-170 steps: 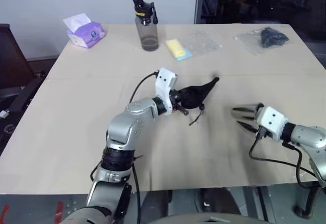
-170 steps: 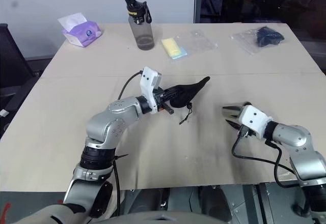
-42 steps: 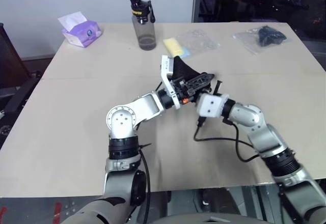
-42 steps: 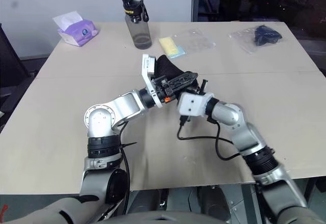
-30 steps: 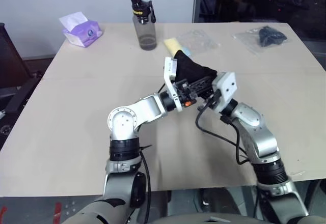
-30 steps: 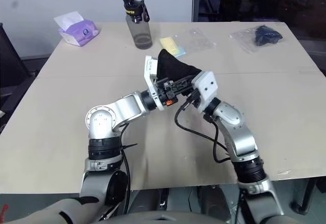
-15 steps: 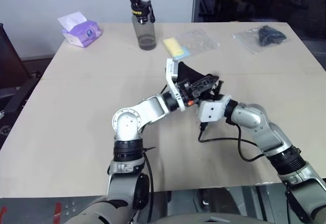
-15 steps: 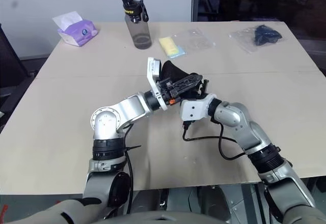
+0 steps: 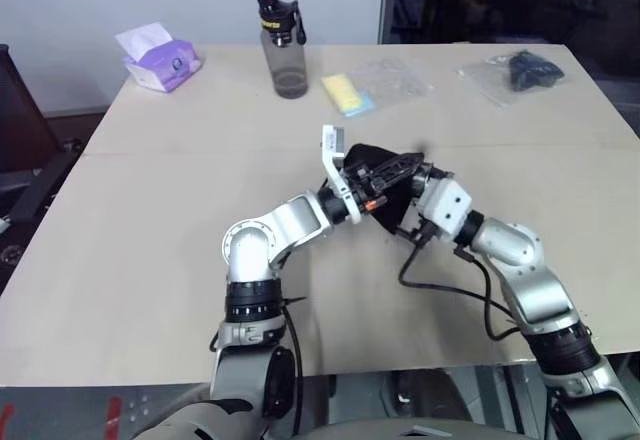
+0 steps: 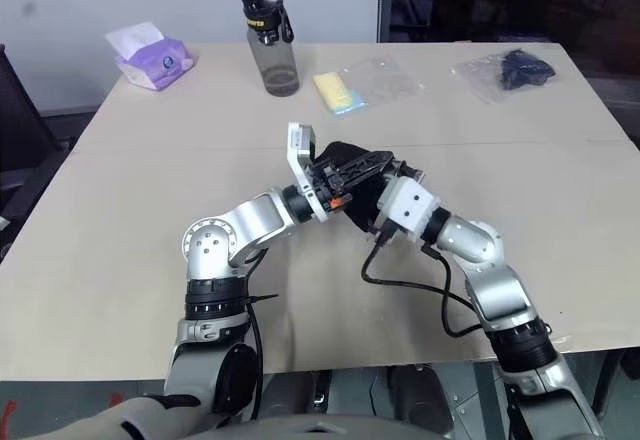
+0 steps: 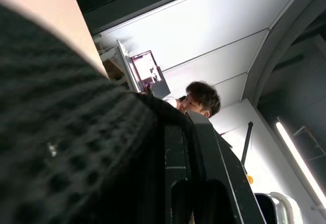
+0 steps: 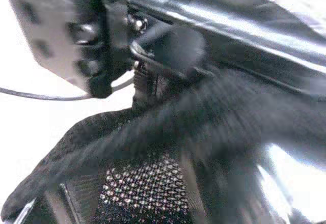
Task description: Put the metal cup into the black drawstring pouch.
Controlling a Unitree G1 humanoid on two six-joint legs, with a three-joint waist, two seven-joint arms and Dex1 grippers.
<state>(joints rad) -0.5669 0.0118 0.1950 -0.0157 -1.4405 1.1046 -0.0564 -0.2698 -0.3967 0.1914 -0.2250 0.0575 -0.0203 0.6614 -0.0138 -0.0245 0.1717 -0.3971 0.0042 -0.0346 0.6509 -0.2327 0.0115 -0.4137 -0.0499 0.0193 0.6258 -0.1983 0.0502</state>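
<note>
Black drawstring pouch (image 9: 362,156) is clamped in my left gripper (image 9: 400,167), whose two black fingers are clenched on the fabric and hold it up off the tabletop (image 9: 150,240). The soft black cloth bunches around that gripper and hangs just below it. In the left wrist view the dark woven fabric lies right against my fingers (image 11: 178,183).

My right gripper (image 9: 414,190) is just beside the left one, pushed against the pouch from the opposite side, so the two grippers meet at the bag. Whether it is released or clenched I cannot tell: dark cloth and a patch of mesh crowd its wrist view.

Where the metal cup is I cannot say for certain. A bright shiny surface (image 12: 277,170) shows against the dark cloth close in front of my right gripper, but I cannot tell if that is the cup.

Well beyond both grippers, at the far side of the tabletop, stand a grey water bottle (image 9: 285,50) with a black cap and, further to the left, a purple tissue pack (image 9: 160,58). A yellow item in a clear bag (image 9: 350,95) lies nearer, straight past my left gripper. A dark item in a clear plastic bag (image 9: 520,70) lies far off beyond my right gripper. A person's head (image 11: 201,98) shows in the left wrist view, past the pouch.
</note>
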